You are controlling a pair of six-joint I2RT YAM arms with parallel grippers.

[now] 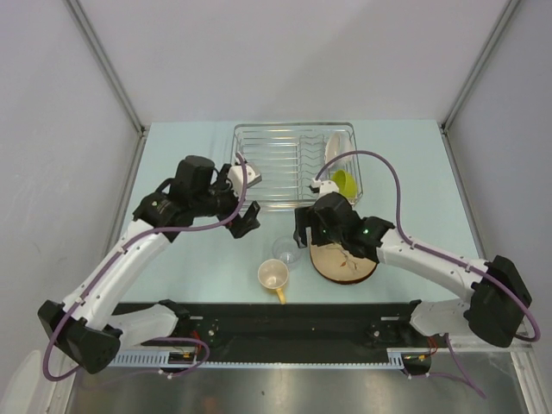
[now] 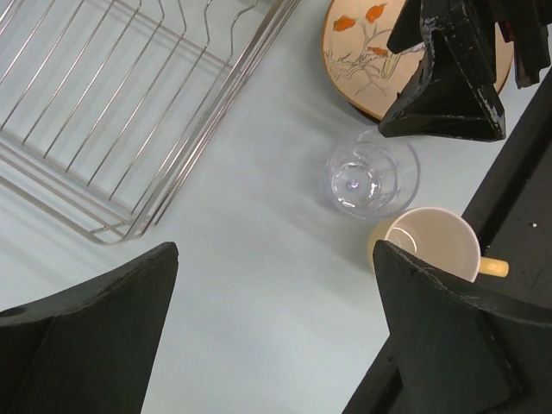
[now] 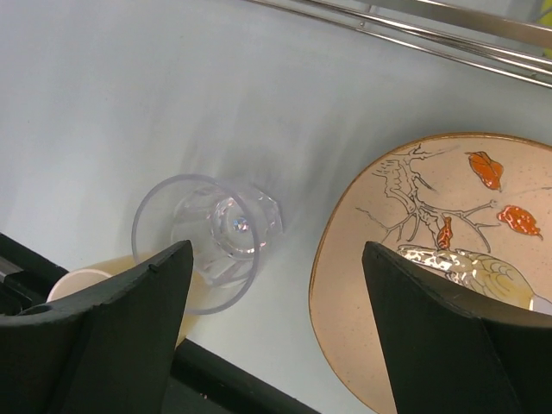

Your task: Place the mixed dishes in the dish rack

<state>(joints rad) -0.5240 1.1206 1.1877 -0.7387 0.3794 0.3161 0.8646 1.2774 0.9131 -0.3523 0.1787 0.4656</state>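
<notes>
**Hands spread, three dishes yet to go into the dish rack [image 1: 276, 164]**

Fingers wide and holding nothing: my left hand [image 2: 274, 259] hovers off the rack's front corner, and my right hand [image 3: 276, 254] hangs between the small clear glass [image 3: 211, 237] and the wooden plate [image 3: 414, 259]. Those and the mug [image 2: 435, 246] sit on the bench [image 2: 259, 216] before the rack. Its right end holds the lime-green bowl [image 1: 344, 182] and a pale dish [image 1: 336, 145]. Roughly halfway, I judge.

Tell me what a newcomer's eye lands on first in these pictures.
The chrome dish rack sits at the far side of the table, with a white bowl and a lime-green bowl in its right end. Nearer, the leaf-pattern wooden plate lies beside a clear glass and a yellow mug, the right tool open above them.
</notes>
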